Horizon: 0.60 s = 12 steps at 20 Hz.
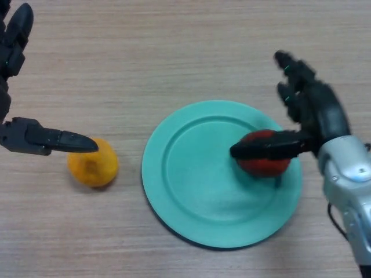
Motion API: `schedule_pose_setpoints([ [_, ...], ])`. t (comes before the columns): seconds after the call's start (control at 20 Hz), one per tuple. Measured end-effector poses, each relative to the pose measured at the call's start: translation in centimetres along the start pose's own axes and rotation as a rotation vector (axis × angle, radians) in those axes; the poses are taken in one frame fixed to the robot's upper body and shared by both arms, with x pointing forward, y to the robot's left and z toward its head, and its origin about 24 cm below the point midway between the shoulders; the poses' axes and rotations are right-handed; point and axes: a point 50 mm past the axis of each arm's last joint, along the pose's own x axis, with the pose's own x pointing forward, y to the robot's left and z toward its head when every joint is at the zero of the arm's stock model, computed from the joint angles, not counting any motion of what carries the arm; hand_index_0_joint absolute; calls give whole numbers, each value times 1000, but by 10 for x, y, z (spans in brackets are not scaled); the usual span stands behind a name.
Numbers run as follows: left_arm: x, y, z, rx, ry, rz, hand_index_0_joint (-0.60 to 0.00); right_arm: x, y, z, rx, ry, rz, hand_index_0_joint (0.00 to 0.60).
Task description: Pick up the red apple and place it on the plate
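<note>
Apple, red, sits on the teal plate, on the plate's right half, inside the rim. Right robot hand is at the apple's right: thumb lies across the apple's top, fingers stretched straight and spread away above it, so not curled round it; looks like a loose or released hold, can't tell if the thumb presses. Left robot hand is well left of the plate, spread, thumb pointing over an orange fruit lying on the table just left of the plate. Judgement: apple is firm, round, smooth, moderately light, likely to roll or slip; take it across its widest middle, thumb opposite fingers. Placement looks essentially done.
</note>
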Motion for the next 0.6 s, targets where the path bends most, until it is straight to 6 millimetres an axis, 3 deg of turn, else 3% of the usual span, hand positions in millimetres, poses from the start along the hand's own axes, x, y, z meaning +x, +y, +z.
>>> schedule_pose_setpoints([
  [0.15, 1, 0, -2, -11, 4, 0, 0, -15, -24, 26, 27, -107, -29, 0],
  [0.3, 1, 0, -7, -17, 29, -3, 0, -33, -40, 34, 47, -160, -36, 0],
  [0.45, 6, -5, -6, -26, 41, -22, 0, -48, -38, 43, 6, -212, 18, 0],
  [0.6, 7, -7, -9, -33, 56, -32, 0, -64, -35, 47, 104, -247, 157, 0],
])
